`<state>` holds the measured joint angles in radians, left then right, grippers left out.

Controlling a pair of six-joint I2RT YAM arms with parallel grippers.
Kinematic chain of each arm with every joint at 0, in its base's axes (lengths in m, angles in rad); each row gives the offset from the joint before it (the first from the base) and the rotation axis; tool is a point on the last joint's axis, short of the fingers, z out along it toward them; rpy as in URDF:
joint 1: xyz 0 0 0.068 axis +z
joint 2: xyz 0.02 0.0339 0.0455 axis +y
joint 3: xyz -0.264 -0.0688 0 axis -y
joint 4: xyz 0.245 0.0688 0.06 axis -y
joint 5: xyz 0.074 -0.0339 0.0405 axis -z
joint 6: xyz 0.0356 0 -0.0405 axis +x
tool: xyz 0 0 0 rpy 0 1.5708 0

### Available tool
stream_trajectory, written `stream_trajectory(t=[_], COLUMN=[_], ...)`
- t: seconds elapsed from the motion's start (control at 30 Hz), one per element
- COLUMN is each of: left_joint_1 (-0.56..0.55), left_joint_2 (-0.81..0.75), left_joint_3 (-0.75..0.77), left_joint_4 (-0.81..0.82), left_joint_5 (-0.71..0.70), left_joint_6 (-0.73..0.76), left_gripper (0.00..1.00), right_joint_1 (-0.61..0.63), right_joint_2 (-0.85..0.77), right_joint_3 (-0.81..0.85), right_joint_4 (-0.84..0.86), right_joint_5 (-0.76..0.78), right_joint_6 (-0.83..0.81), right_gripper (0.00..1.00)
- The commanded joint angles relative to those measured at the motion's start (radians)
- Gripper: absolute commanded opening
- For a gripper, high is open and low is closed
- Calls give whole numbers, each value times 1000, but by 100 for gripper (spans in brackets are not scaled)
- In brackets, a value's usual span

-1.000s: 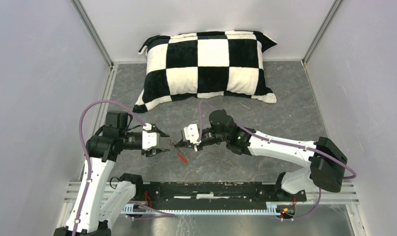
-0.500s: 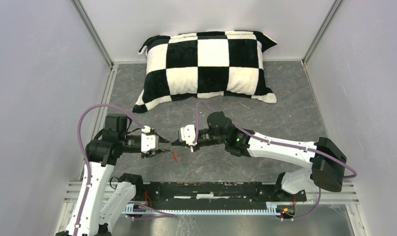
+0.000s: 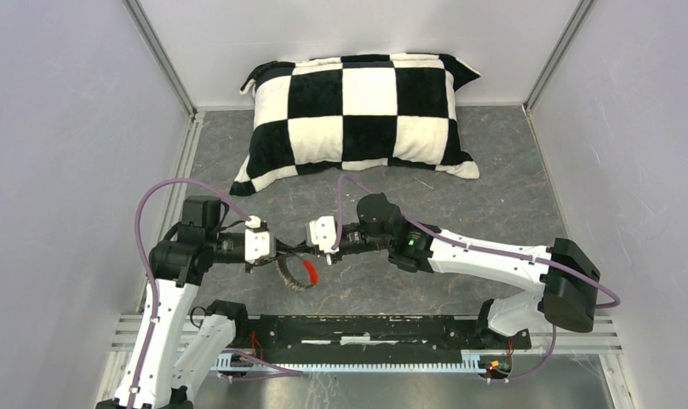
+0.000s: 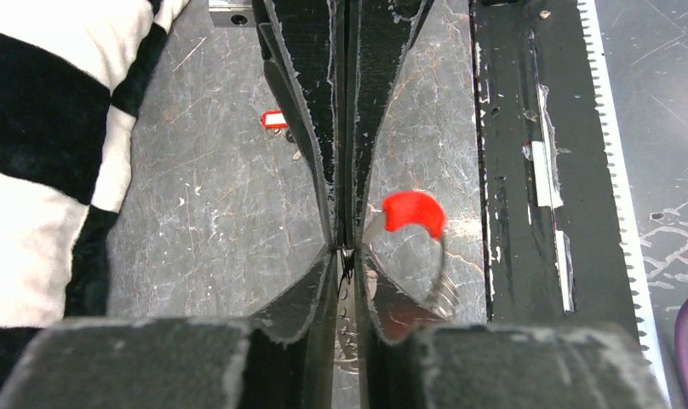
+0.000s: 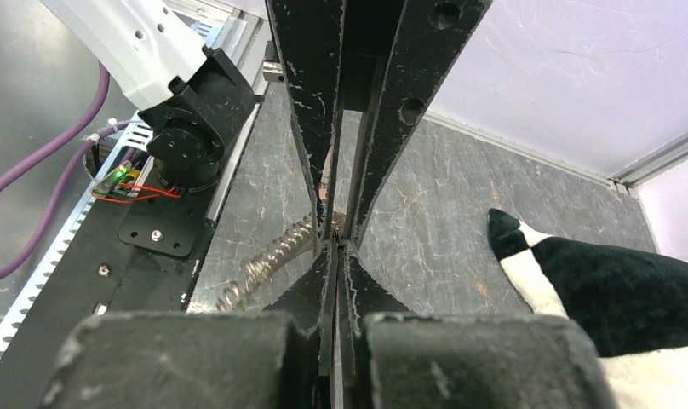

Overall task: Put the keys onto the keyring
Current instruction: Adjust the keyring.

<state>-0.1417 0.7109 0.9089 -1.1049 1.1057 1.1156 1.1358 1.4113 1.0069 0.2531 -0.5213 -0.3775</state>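
The left gripper (image 3: 278,254) is pressing its fingers together on the keyring (image 3: 293,278), and the right gripper (image 3: 311,248) is pinching the same coil. The loop is hanging between them near the table's near edge, left of middle, with its red section (image 4: 413,210) showing.

Bright, even, diffuse light; soft shadows. Top view sharp. Left tool (image 4: 345,247) base blurred close-up; table (image 4: 213,213) sheen.
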Motion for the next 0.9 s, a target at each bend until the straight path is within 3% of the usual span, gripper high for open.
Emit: stream_trajectory(t=[0.0,0.1,0.17,0.27,0.43,0.57,0.87], left_joint_1=[-2,-2,-2,-3,-3,-2,-2], left_joint_2=[-1,-7,-10,-19,-85,-117,-93], left_joint_3=[-2,-4,-5,-6,-26,-31,55], left_joint_4=[24,28,51,56,59,60,59], left_joint_5=[15,10,4,22,99,175,312], left_joint_6=[-45,-43,-57,-33,124,269,409], left_gripper=[14,3,2,2,2,2,2], right_joint_1=[8,12,12,11,-2,-28,-38], right_joint_2=[-6,-7,-13,-45,-162,-225,-244], right_joint_3=[67,80,80,62,-34,-99,-152], right_joint_4=[39,25,20,8,26,55,161], right_joint_5=[9,11,15,51,81,60,-33], right_joint_6=[12,14,20,24,3,15,47], right_gripper=[0,0,2,20,37,38,37])
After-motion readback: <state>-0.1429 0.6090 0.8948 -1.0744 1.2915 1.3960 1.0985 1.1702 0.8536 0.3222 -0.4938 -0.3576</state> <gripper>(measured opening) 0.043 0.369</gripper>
